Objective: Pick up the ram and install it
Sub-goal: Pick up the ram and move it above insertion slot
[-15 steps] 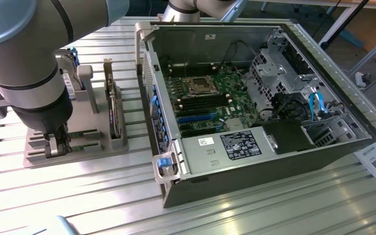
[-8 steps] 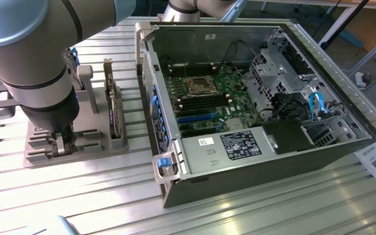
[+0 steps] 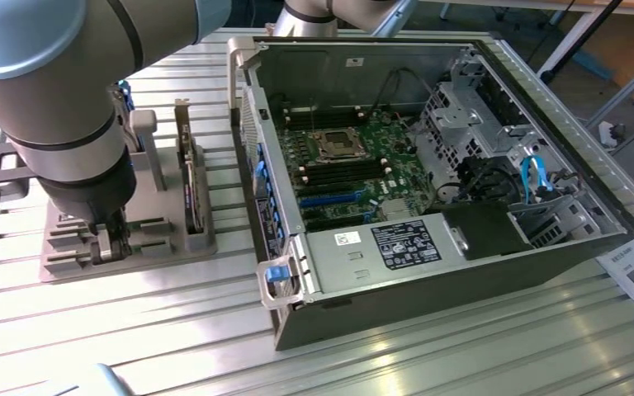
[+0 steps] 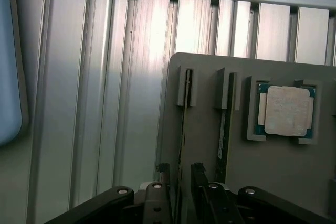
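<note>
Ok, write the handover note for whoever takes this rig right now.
Claw: open, down at the grey holder, one finger on each side of the ram, not gripping it.
Ram: on edge in its holder slot, beside a second board and the CPU.
Done: claw lined up on the ram.
Left: ram not gripped, not lifted, not installed on the motherboard in the open case.
</note>
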`<state>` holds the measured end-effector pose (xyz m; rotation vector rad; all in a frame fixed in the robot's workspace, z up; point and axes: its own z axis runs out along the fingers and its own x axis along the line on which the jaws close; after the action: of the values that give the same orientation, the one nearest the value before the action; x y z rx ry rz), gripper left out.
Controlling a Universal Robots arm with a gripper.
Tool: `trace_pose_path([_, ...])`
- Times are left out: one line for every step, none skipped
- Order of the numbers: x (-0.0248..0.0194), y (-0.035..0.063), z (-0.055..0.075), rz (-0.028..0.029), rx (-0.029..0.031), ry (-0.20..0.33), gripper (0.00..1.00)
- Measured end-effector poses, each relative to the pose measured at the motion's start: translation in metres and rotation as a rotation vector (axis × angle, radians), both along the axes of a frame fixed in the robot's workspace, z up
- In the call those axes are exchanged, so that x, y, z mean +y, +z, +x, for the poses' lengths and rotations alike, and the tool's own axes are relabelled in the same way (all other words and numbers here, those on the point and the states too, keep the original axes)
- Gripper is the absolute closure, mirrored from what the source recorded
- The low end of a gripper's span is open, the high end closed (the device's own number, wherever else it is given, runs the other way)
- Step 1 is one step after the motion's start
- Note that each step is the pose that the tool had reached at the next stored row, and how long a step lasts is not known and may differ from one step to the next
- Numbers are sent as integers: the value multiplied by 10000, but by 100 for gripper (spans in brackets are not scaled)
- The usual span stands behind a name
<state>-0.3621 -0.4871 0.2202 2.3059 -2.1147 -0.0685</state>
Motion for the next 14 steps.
trace_pose_path([0,-9,0,1,0,0,70])
trace_pose_path([0,-22,-1,0,0,0,70])
trace_pose_path([0,-35,-1,-1,1,0,70])
trace_pose_path([0,-43,0,0,0,1,70])
trace_pose_path([0,-49,-1,0,1,0,70])
trace_pose_path([-1,-53,-1,-1,1,0,70])
trace_pose_path([-1,-54,-1,-2,3,0,70])
trace_pose_path([-1,-54,-1,-2,3,0,70])
trace_pose_path([-1,-55,-1,-1,2,0,70])
trace_pose_path([0,-55,-1,-1,2,0,70])
trace_pose_path([0,-56,0,0,1,1,70])
trace_pose_path([1,-58,1,2,-2,0,70])
trace_pose_path([7,-58,1,2,-2,1,70])
trace_pose_path([17,-57,0,0,1,0,70])
